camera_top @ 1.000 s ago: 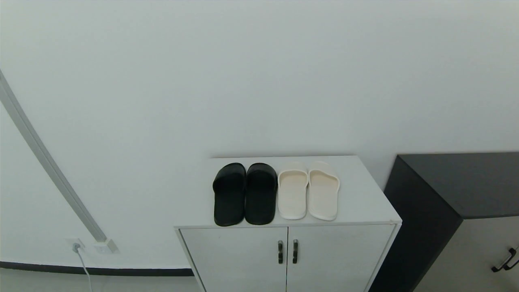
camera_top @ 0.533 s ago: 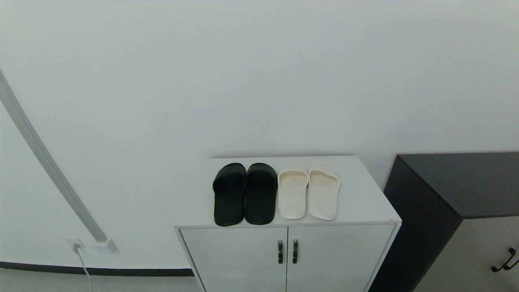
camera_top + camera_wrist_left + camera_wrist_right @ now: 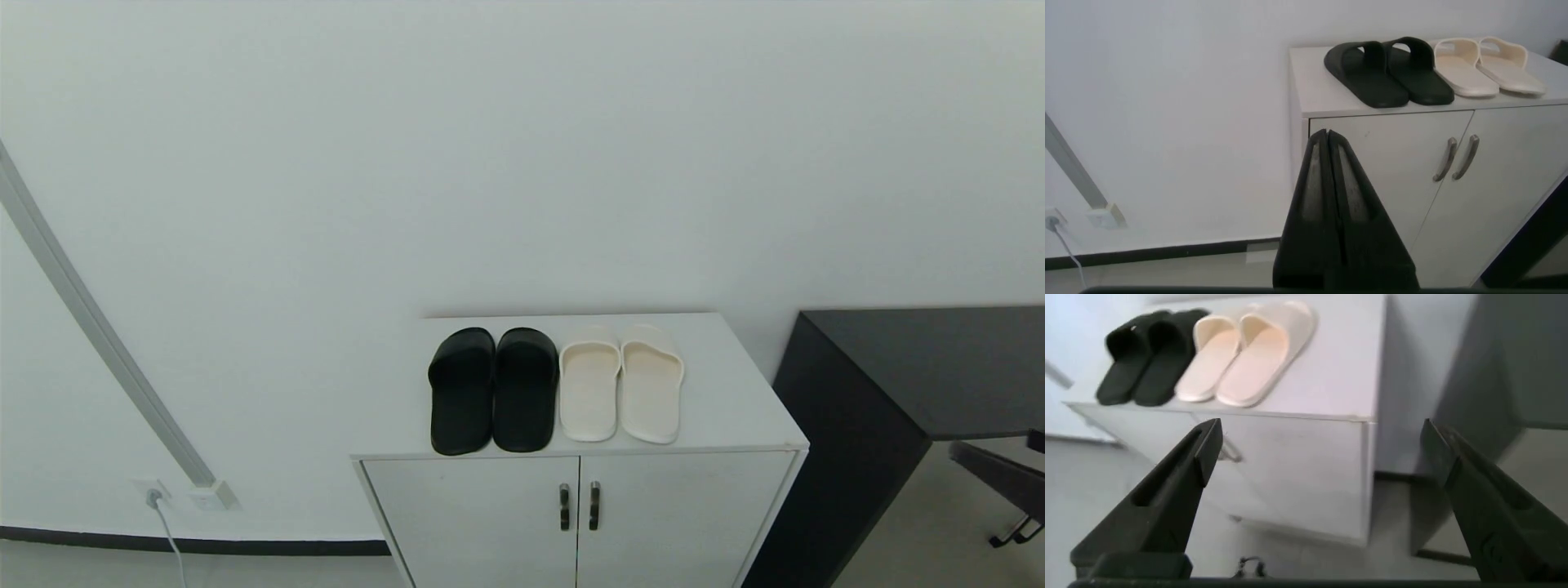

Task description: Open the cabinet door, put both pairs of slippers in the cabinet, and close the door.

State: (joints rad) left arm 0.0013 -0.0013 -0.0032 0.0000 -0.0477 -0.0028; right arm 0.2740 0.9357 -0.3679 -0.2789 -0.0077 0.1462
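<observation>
Black slippers (image 3: 510, 392), seemingly cream slippers (image 3: 645, 392), atop cabinet (image 3: 735, 408)

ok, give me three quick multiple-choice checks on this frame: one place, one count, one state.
1. Where do the black slippers sit, relative to the white cabinet?
A) inside it
B) on its top, on the robot's left of the cream slippers
C) on the floor beside it

2. How many single slippers are there in all?
A) two
B) three
C) four

3. What state are the cabinet's doors in?
A) both shut
B) one open
C) both open

Key: 1 B, both pairs lie side by side on the top. 2 C, two black and two cream. 3 A, both doors sit flush, with the handles side by side at the middle.
</observation>
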